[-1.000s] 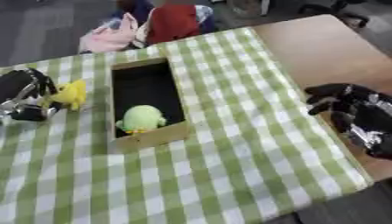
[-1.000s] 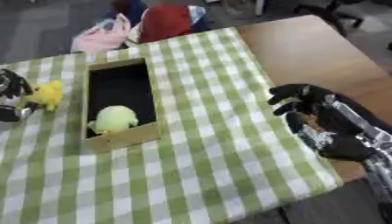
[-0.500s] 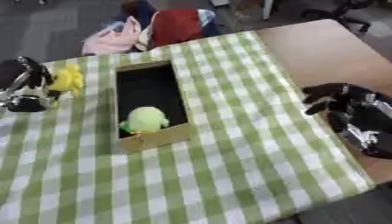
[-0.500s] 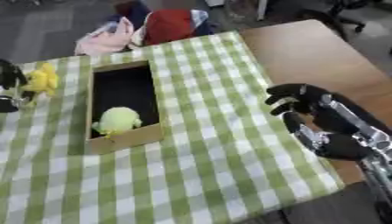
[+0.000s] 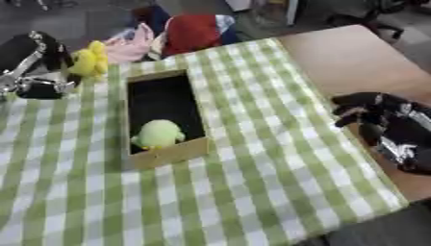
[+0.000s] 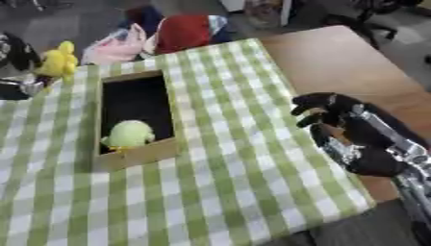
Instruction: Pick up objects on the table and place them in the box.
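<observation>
1. One yellow toy [image 5: 89,58] is pinched in the left hand [image 5: 38,60], fingers curled round it, held in the air just beyond the far left corner of the box [image 5: 166,152]. To finish the step well, I judge the hand should carry the toy rightward until it hangs over the dark bare floor at the far end of the box, then lower it before the fingers part.
2. A green round toy [image 5: 158,134] already lies inside at the near end, against the front wall, so the far half is the better spot; dropping on top of it risks a bounce out.
3. The right hand [image 6: 349,132] rests at the right edge of the checked cloth [image 5: 252,168], fingers loosely curled and holding nothing, well apart from the box.
4. Against the earlier frames, the left hand has lifted the yellow toy off the cloth and raised it toward the far end; the green toy and the right hand have stayed put.
</observation>
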Tool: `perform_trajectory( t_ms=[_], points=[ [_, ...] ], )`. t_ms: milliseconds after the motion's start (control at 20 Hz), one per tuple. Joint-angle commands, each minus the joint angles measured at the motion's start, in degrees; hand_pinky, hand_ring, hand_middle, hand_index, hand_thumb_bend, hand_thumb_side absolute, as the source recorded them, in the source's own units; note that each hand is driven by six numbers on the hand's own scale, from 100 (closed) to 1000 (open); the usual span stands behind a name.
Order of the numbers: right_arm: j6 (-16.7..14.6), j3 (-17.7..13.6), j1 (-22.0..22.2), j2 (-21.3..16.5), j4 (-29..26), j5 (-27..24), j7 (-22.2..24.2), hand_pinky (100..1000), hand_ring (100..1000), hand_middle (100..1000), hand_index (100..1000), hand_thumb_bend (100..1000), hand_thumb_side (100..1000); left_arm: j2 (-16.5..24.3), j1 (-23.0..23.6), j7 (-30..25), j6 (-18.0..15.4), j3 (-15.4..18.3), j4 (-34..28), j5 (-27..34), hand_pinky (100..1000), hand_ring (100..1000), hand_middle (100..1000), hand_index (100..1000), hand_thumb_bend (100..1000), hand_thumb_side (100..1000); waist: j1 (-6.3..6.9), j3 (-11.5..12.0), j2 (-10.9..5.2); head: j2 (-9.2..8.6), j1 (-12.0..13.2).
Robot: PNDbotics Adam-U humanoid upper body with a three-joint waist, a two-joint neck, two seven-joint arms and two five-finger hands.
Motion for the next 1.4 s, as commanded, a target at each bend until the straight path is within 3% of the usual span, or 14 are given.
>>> perform_trajectory(
  t_ms=[50, 300, 500, 700, 750, 900, 950, 1000, 1200, 1400],
  points=[
    [-0.1, -0.1, -0.7, -1.0, -0.6, -0.6, 0.3, 730, 935, 713, 869, 100, 449, 0.0, -1.7, -1.5, -1.4, -1.7, -2.9, 0.4, 489, 404, 362, 462, 219, 100, -0.17, -0.3, -1.10, 0.29, 0.4],
    [-0.1, 0.0, -0.9, -0.9, -0.7, -0.7, 0.5, 730, 936, 714, 869, 100, 452, -2.2, -1.5, -3.7, -3.6, -3.9, -3.1, -1.3, 501, 422, 384, 487, 235, 100, -0.13, -1.1, -0.95, 0.15, 0.4],
    [-0.1, -0.2, -0.7, -0.9, -0.7, -0.6, 0.3, 730, 937, 714, 869, 100, 455, -3.5, -0.6, -6.6, -5.9, -4.9, -1.3, -3.1, 531, 463, 431, 543, 298, 100, -0.13, -1.2, -0.83, 0.15, 0.2],
    [0.0, -0.2, -0.6, -0.7, -0.6, -0.4, 0.3, 730, 937, 714, 869, 100, 459, -4.0, 0.3, -9.8, -8.2, -5.7, -0.3, -3.9, 569, 519, 506, 621, 336, 100, -0.13, -0.8, -0.77, 0.17, -0.1],
    [0.0, -0.3, -0.6, -0.6, -0.6, -0.4, 0.3, 731, 937, 713, 869, 100, 460, -3.9, 0.6, -10.7, -8.8, -5.8, -0.3, -4.0, 595, 554, 550, 679, 352, 114, -0.16, -0.7, -0.77, 0.18, -0.1],
    [-0.1, -0.5, -0.2, -0.6, -0.5, -0.2, 0.1, 731, 937, 713, 869, 100, 461, -3.2, 1.3, -12.9, -9.7, -5.6, -1.2, -3.1, 660, 637, 660, 786, 404, 230, -0.36, -0.3, -0.80, 0.30, -0.5],
    [-0.1, -0.5, -0.1, -0.6, -0.5, -0.2, 0.1, 731, 937, 713, 869, 100, 461, -3.0, 1.5, -13.3, -9.6, -5.4, -1.8, -2.4, 690, 676, 708, 814, 477, 375, -0.43, -0.1, -0.82, 0.35, -0.6],
    [-0.2, -0.6, 0.0, -0.5, -0.5, -0.2, 0.0, 731, 937, 713, 869, 100, 462, -2.5, 1.8, -13.4, -9.3, -5.1, -2.6, -1.1, 700, 688, 724, 819, 499, 423, -0.51, 0.2, -0.85, 0.41, -0.8],
    [-0.2, -0.9, 0.6, -0.4, -0.3, -0.1, -0.2, 731, 937, 713, 869, 100, 464, -0.3, 4.4, -12.7, -5.9, -3.3, -9.1, 7.4, 697, 674, 708, 808, 427, 440, -0.84, 1.7, -1.07, 0.68, -1.4],
    [-0.2, -1.4, 1.3, -0.3, -0.1, 0.1, -0.7, 730, 937, 712, 869, 100, 465, 1.6, 9.3, -11.1, 0.4, 0.4, -19.1, 21.6, 659, 611, 627, 762, 224, 448, -1.17, 3.8, -1.27, 0.98, -2.0]
  ],
)
